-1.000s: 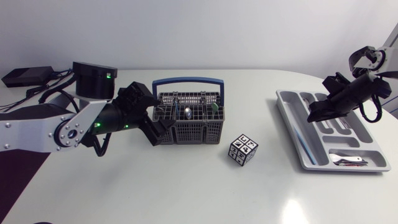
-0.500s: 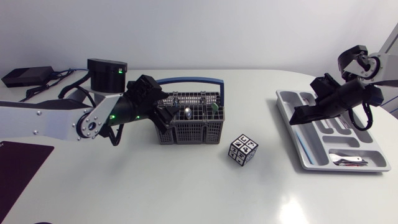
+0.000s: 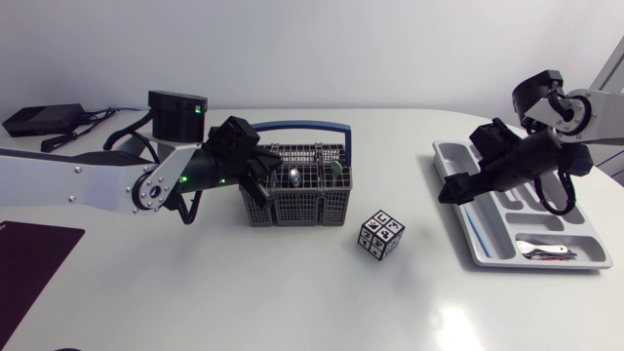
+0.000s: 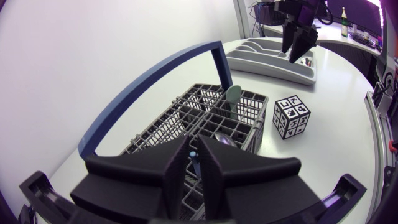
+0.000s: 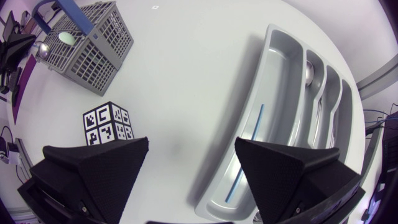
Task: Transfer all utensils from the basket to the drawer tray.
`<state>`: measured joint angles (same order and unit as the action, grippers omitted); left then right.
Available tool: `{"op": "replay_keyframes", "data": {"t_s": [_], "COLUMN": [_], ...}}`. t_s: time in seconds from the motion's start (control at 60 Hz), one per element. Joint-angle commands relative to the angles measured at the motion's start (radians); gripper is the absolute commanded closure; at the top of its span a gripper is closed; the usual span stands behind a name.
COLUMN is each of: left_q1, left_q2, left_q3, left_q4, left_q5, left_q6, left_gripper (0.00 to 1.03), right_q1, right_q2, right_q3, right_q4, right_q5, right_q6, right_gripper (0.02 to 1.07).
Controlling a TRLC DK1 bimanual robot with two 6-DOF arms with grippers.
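— Left gripper [image 4: 193,143] first: how does it stand?
— Yours is just above the left end of the grey plastic cutlery basket with the blue arched handle [image 3: 302,207]. Its fingers are drawn narrow and pinch a thin pale-blue utensil handle [image 4: 193,154] from both sides.
— What room do you have around it?
— The blue arch crosses just ahead of that gripper, and the basket's grid walls stand close by. Beyond, the white tabletop [image 3: 292,292] runs to the grey compartmented drawer tray [image 3: 476,244], which lies near the table's right edge. A black-and-white patterned cube [image 3: 381,235] stands between them, nearer the basket.
— Right gripper [image 5: 193,177]?
— Spread wide, holding nothing, hanging over the table just beside the tray's left rim.
— And the utensils?
— In the basket you see a pale green round-ended utensil [image 4: 232,94] upright and a shiny metal spoon [image 4: 224,140]. The tray holds a blue-handled piece [image 5: 259,118] in its long compartment and metal cutlery [image 3: 551,252] in another.
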<state>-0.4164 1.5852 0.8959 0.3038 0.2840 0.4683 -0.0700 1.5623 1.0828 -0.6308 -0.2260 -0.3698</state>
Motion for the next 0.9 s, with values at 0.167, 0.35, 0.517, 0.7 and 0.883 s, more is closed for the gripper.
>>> {"op": "replay_keyframes", "data": {"t_s": [0.167,0.35,0.517,0.7,0.883], "left_q1": [-0.004,-0.007,-0.013,-0.021,-0.022], "left_q2": [-0.025,-0.083,-0.148,-0.203,-0.257], "left_q3": [0.058,0.095,0.149,0.242,0.331], "left_q4": [-0.057,-0.12,-0.216,-0.353,-0.485], "left_q5": [0.026,0.026,0.026,0.026,0.034], "left_q6": [-0.008,-0.01,-0.008,-0.01,-0.043], "left_gripper": [1.0,1.0,1.0,1.0,1.0], "right_q1": [0.065,0.108,0.148,0.239,0.338], "right_q2": [-0.071,-0.125,-0.179,-0.249,-0.326], "right_q3": [-0.049,-0.075,-0.087,-0.1,-0.095], "right_q4": [-0.003,-0.001,-0.006,-0.009,0.014], "right_q5": [0.007,0.007,0.007,0.007,0.002], "right_q6": [0.02,0.019,0.017,0.015,0.023], "right_gripper": [0.07,0.07,0.07,0.07,0.07]}}
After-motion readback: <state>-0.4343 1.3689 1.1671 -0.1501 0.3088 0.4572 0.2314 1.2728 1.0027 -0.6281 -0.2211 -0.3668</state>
